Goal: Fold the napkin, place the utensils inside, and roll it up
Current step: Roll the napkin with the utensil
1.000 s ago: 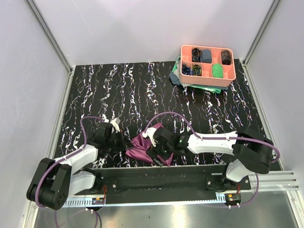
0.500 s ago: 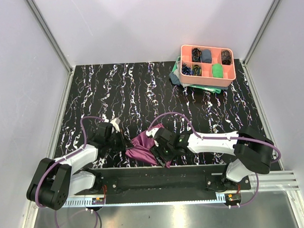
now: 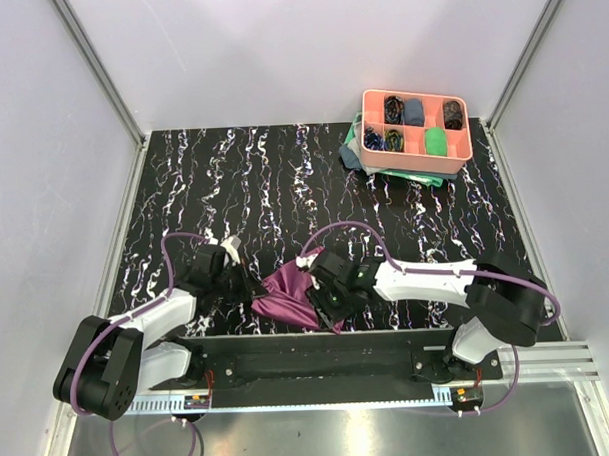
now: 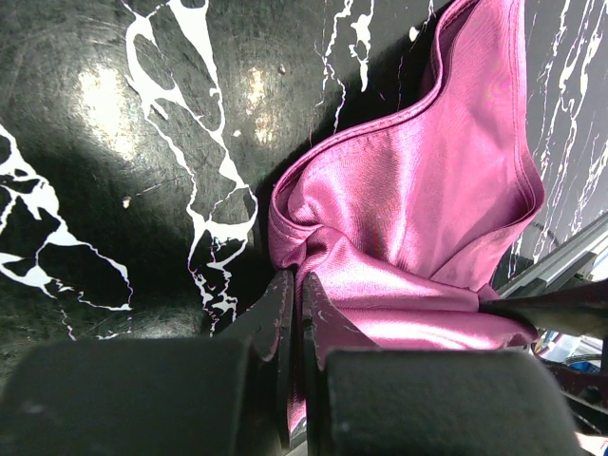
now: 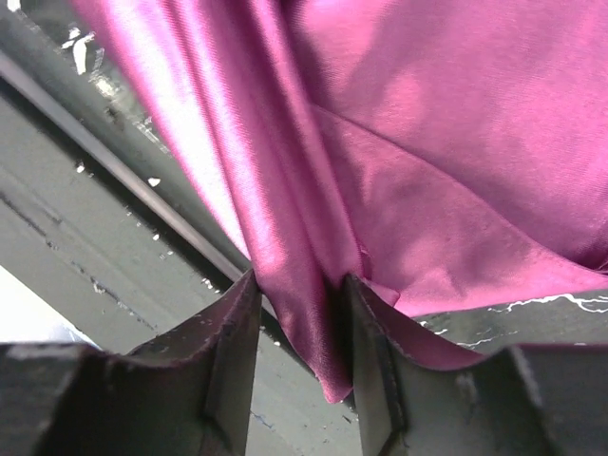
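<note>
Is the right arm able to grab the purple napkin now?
Probably yes: a fold of the napkin already sits between the fingers of the right gripper, with nothing else in the way.

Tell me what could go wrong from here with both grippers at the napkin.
1. The right gripper straddles a bunched fold of the napkin; it may clamp several layers, so the cloth would not spread flat.
2. That fold's tip hangs by the rail at the near edge; a pull could drag or snag it there.
3. The left gripper, shut, pinches only a thin edge of the shiny cloth; it may slip under tension.
</note>
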You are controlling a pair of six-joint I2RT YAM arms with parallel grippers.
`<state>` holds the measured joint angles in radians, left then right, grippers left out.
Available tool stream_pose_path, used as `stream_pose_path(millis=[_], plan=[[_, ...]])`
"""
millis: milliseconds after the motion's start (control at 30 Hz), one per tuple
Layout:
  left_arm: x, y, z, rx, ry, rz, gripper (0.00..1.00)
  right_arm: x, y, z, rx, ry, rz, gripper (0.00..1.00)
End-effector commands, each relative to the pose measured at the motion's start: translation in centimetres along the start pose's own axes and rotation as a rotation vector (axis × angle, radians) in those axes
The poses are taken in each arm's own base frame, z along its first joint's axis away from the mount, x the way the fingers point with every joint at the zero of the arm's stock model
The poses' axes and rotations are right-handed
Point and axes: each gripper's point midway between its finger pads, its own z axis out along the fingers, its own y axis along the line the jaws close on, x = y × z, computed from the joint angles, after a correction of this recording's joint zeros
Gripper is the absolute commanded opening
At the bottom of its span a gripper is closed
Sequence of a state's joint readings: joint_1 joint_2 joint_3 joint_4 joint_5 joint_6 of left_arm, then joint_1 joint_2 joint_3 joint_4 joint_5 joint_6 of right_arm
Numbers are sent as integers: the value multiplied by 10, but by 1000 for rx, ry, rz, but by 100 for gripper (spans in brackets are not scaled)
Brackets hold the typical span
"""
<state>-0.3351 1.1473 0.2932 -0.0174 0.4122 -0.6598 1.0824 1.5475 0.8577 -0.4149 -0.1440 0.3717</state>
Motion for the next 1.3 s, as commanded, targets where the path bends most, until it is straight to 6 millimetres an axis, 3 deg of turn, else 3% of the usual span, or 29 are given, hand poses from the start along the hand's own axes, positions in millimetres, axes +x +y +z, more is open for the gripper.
stream_pose_path(millis=[0, 33, 67, 167, 367, 467, 567, 600, 767, 1000, 1267], plan=[[20, 34, -1, -154, 60, -25, 0, 11, -10, 2, -2, 74, 71, 48], [21, 34, -1, -154, 66, -25, 0, 8, -8, -1, -6, 59, 68, 52], [21, 34, -1, -153, 71, -28, 0, 5, -6, -4, -11, 45, 63, 63], [24, 35, 1, -157, 84, -34, 0, -15, 2, -24, -27, -28, 26, 75], [24, 35, 1, -159, 94, -39, 0, -69, 9, -65, 56, -195, -106, 85], [22, 34, 1, -157, 91, -38, 0, -85, 20, -71, 97, -271, -229, 86], [22, 34, 1, -158, 91, -36, 0, -93, 34, -63, 120, -313, -349, 87], [22, 34, 1, -160, 91, -37, 0, -93, 46, -55, 112, -323, -397, 87], [23, 35, 2, -167, 102, -43, 0, -88, 63, -22, 135, -323, -524, 83], [21, 35, 2, -173, 101, -41, 0, -78, 82, -2, 80, -304, -555, 66], [23, 36, 2, -175, 112, -42, 0, -61, 67, 21, 116, -236, -532, 63]])
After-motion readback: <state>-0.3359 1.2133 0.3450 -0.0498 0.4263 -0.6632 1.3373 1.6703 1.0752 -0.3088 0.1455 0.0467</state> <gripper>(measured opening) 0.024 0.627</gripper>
